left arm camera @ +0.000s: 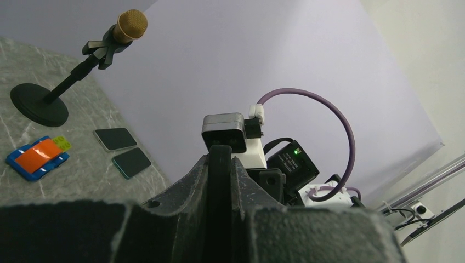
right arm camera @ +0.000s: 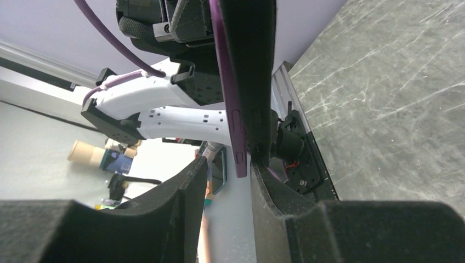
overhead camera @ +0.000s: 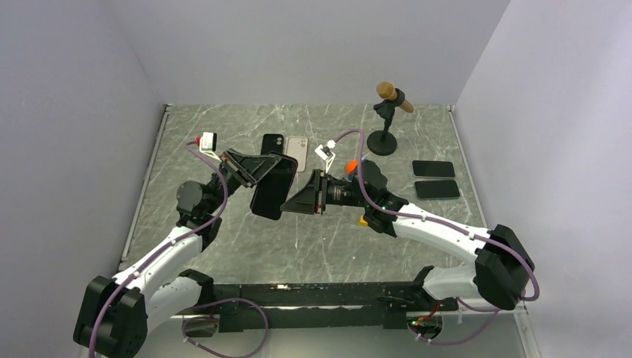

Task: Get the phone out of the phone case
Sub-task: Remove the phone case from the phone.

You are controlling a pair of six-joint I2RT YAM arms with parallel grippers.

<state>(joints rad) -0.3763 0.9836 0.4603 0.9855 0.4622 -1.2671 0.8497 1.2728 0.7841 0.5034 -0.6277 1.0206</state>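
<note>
A black phone (overhead camera: 272, 186) in a purple phone case (right arm camera: 234, 131) hangs above the table's middle, tilted on edge. My left gripper (overhead camera: 250, 168) is shut on its upper part; in the left wrist view the phone's dark edge (left arm camera: 219, 181) sits tight between both fingers of my left gripper (left arm camera: 219, 164). My right gripper (overhead camera: 296, 200) comes in from the right at the phone's lower end. Its jaws stand open in the right wrist view (right arm camera: 229, 170). The right finger (right arm camera: 268, 192) touches the phone's end and the purple case edge lies just inside the gap. The left finger (right arm camera: 189, 186) stands apart from it.
A microphone on a round stand (overhead camera: 386, 119) is at the back right. Two dark phones (overhead camera: 434, 168) (overhead camera: 437, 189) lie at the right. A black phone (overhead camera: 273, 143) and a white one (overhead camera: 297, 149) lie at the back. An orange and blue block (left arm camera: 38, 158) rests by the right arm.
</note>
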